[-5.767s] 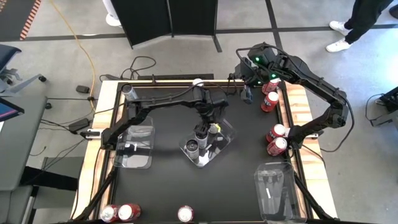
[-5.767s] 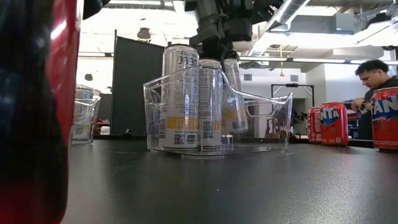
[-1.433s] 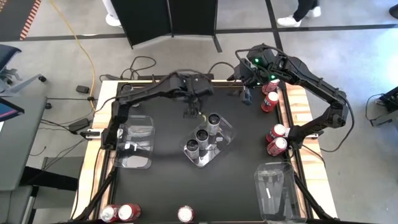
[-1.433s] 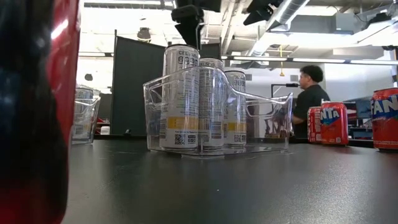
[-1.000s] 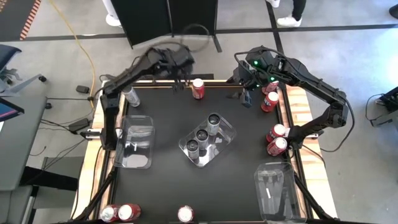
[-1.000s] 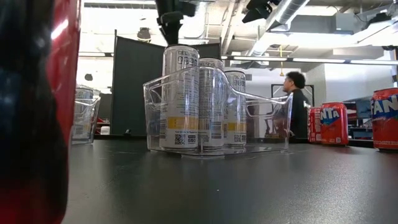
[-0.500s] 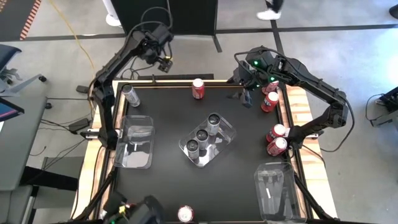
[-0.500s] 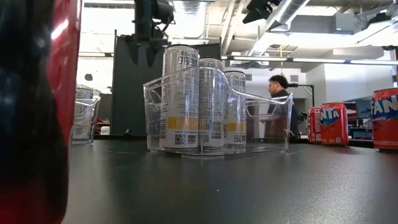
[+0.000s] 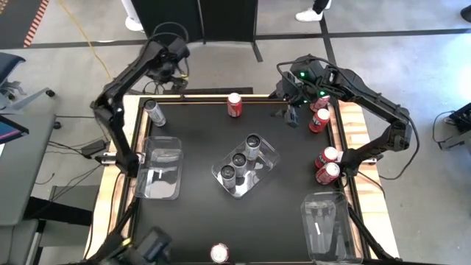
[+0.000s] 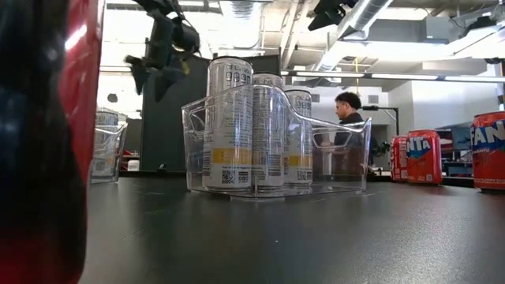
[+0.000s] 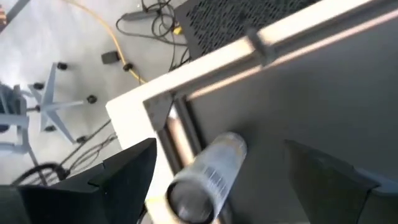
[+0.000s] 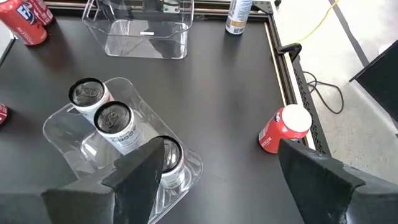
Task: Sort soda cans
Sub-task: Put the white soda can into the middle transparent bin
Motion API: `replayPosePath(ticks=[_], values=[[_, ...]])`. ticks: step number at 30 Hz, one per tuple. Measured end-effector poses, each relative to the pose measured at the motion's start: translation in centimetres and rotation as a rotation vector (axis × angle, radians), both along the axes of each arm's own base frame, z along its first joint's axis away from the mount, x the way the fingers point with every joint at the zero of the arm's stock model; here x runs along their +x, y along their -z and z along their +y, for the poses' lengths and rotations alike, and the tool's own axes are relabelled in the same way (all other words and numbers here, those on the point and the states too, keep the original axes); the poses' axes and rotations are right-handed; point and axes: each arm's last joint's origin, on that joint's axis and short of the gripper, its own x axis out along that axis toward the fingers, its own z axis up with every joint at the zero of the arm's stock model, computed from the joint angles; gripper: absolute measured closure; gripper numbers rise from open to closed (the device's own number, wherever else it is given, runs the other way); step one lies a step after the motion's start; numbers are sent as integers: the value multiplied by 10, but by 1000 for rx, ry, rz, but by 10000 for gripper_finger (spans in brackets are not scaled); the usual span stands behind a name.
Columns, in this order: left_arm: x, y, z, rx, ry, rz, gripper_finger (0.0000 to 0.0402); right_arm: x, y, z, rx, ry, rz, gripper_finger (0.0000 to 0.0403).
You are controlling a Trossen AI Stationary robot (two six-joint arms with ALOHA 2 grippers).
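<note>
Both grippers are open and empty from where I sit — my left gripper (image 9: 179, 79) hangs over the far-left corner, just past the table (image 9: 191, 228) edge, near a lone silver can (image 9: 154, 112) standing there. My right gripper (image 9: 290, 110) waits high at the far-right corner beside red cans (image 9: 319, 118). Three silver cans (image 9: 240, 160) stand in a row in the middle tray (image 9: 266, 171). One red can (image 9: 234, 104) stands at the far edge; four more (image 9: 327, 164) sit along the right edge.
</note>
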Motion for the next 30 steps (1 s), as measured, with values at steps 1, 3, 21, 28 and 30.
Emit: replayPosePath(ticks=[1,3,21,28,30], values=[[-6,-5,-7,13,-6,-9,62,1,0,0,-1,0,-2,72],[-16,-18,-20,54,-26,-44,62,2,0,-1,-7,-2,-11,72],[-69,-26,-108,90,-93,-206,61,5,-5,-1,-69,-36,-58,72],[-69,-12,-106,85,-131,-175,44,15,2,6,-111,-103,-69,72],[-68,-11,-105,87,-148,-180,34,17,5,9,-117,-120,-64,72]])
